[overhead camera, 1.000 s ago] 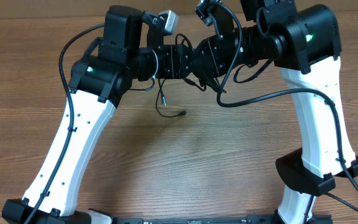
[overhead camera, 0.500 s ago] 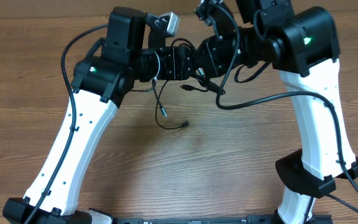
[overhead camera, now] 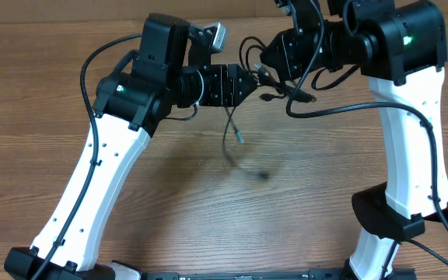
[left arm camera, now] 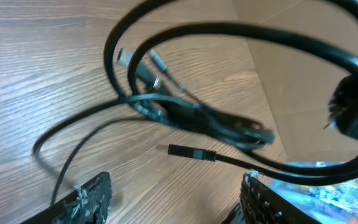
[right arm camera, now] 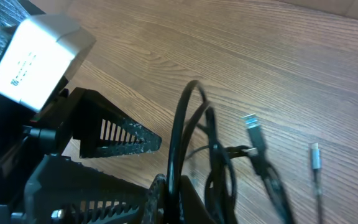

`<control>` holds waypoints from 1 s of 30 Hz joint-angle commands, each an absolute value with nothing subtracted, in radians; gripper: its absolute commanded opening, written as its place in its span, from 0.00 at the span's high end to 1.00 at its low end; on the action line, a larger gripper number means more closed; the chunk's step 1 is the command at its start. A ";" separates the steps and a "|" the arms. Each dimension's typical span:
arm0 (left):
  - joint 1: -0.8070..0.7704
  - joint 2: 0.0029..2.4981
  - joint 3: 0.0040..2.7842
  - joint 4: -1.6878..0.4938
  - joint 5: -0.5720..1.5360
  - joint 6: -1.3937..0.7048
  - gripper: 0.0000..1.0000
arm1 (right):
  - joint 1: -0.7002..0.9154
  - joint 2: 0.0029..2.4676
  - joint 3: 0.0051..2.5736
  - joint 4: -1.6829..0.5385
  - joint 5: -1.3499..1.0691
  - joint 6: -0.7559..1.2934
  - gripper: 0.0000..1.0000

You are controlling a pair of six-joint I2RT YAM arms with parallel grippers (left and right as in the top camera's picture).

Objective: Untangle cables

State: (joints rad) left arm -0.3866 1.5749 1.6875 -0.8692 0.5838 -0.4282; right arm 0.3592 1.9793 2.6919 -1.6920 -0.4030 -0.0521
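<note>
The cables (overhead camera: 249, 48) are thin black wires bunched in the air between my two grippers, above the wood table. My right gripper (overhead camera: 265, 62) is shut on a looped strand of the cables (right arm camera: 182, 134), which runs straight into its closed jaws (right arm camera: 180, 186). Silver-tipped plugs (right arm camera: 252, 129) dangle beside the loop. One strand (overhead camera: 228, 128) hangs down to a small plug (overhead camera: 240, 141), and a blurred end (overhead camera: 264, 175) swings lower. My left gripper (overhead camera: 247, 81) is open just left of the bundle. Nothing lies between its fingers (left arm camera: 86, 199), and the cables (left arm camera: 191, 115) hang ahead of them.
The brown wood table (overhead camera: 208, 210) runs under everything. Thicker black arm cables (overhead camera: 341, 117) loop beside the right arm and along the left arm (overhead camera: 92, 70). A silver camera block (overhead camera: 212, 34) sits on the left wrist, close to the right gripper.
My left gripper has opened wider. The right gripper has drawn up and to the right with the bundle, and the loose ends now swing lower.
</note>
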 commanded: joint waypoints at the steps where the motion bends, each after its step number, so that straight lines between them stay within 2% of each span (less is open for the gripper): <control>1: -0.389 1.569 1.684 -0.890 0.539 -0.366 0.33 | 0.356 1.958 2.717 -1.681 -0.413 -0.052 0.96; 10: -0.389 1.569 1.684 -0.943 0.279 -0.218 0.29 | 0.357 1.958 2.717 -1.685 -0.629 -0.052 0.96; 15: -0.388 1.569 1.684 -0.908 0.254 -0.155 0.28 | 0.357 1.958 2.717 -1.694 -0.720 -0.031 0.96; 17: -0.388 1.569 1.684 -0.896 0.250 -0.148 0.32 | 0.357 1.958 2.717 -1.694 -0.791 -0.026 0.96; 24: -0.387 1.569 1.684 -0.878 0.223 -0.134 0.58 | 0.357 1.958 2.717 -1.694 -0.962 -0.025 0.96; 25: -0.387 1.569 1.684 -0.878 0.204 -0.134 0.72 | 0.357 1.958 2.717 -1.694 -0.987 -0.025 0.96; 26: -0.387 1.570 1.684 -0.877 0.195 -0.134 0.95 | 0.357 1.958 2.717 -1.694 -1.006 -0.025 0.96; 30: -0.387 1.576 1.684 -0.878 0.191 -0.134 0.96 | 0.357 1.958 2.717 -1.694 -1.015 -0.025 0.96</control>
